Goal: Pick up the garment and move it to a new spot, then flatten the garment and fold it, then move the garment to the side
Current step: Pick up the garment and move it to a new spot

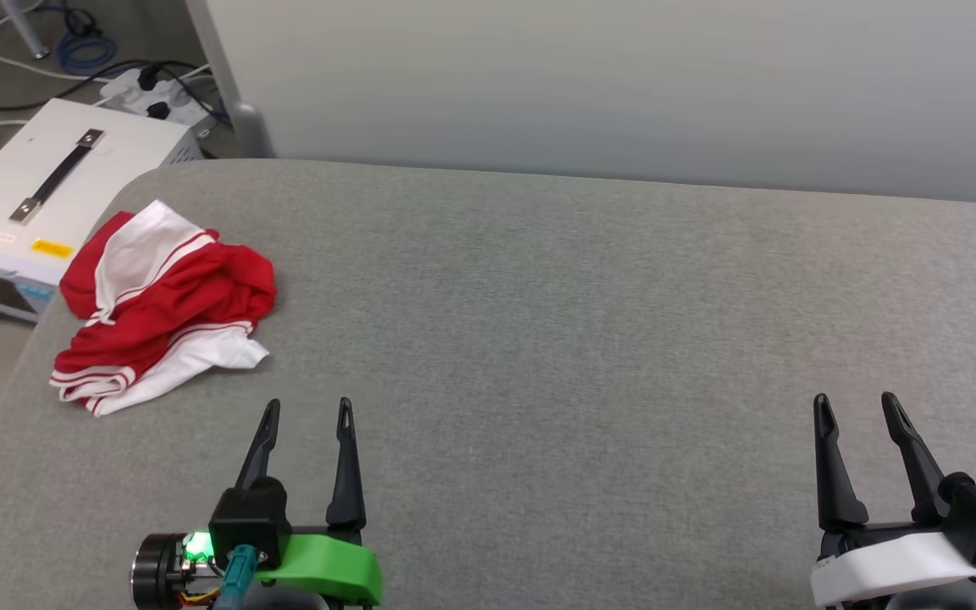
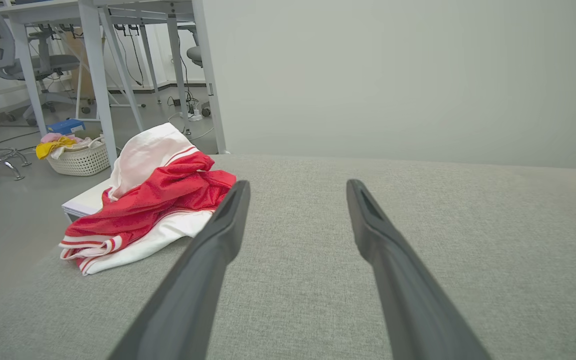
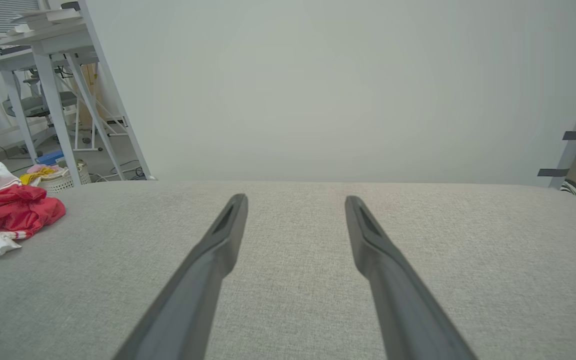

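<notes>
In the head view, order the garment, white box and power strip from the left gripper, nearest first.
1. Garment, ahead-left of the left gripper.
2. White box, on the floor, left.
3. Power strip, farthest back.

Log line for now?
garment: crumpled, far left of table | left gripper: open, empty | right gripper: open, empty | stage: pre-pick
</notes>
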